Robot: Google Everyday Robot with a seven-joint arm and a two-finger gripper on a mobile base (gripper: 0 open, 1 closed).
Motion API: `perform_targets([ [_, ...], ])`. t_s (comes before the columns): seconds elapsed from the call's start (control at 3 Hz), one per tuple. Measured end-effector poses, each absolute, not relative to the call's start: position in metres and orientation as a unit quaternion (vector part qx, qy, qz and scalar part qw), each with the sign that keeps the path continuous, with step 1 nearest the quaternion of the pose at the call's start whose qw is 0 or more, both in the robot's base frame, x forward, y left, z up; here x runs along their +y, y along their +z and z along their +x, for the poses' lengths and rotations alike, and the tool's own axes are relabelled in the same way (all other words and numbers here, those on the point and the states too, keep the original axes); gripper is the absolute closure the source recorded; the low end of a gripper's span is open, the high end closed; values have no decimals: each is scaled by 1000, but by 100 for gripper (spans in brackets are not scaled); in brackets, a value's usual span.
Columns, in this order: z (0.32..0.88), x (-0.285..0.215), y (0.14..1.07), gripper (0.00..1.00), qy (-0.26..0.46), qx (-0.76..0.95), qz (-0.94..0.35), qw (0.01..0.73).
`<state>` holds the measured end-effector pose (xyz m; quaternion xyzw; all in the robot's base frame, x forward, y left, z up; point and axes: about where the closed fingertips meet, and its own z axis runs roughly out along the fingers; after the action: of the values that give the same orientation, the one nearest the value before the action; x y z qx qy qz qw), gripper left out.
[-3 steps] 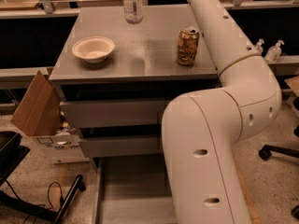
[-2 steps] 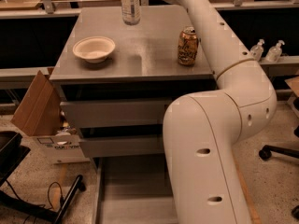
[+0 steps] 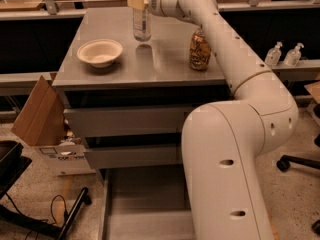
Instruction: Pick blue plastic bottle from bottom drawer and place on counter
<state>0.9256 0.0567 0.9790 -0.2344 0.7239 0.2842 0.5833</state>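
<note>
The blue plastic bottle [image 3: 142, 26], clear with a pale label, stands upright at the back middle of the counter [image 3: 160, 66], its base at or just above the surface. My gripper [image 3: 140, 1] reaches in from the right and is shut on the bottle's upper part. The bottom drawer [image 3: 145, 204] is pulled open below, its grey floor bare where my arm does not hide it.
A white bowl [image 3: 100, 52] sits on the counter's left and a gold-brown can [image 3: 200, 51] on its right. My arm covers the right front. A cardboard box [image 3: 40, 116] leans at the cabinet's left. Two pump dispensers [image 3: 282, 54] stand on the right ledge.
The gripper has brought the bottle down and toward the front, from higher at the counter's back edge to the counter surface.
</note>
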Motion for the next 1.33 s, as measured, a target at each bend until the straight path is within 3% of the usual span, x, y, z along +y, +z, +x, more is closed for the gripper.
perform_targets([
  [0.67,927,51,947,97,276,752,-223,555],
  [1.33,927,51,951,51,276,752,-223,555],
])
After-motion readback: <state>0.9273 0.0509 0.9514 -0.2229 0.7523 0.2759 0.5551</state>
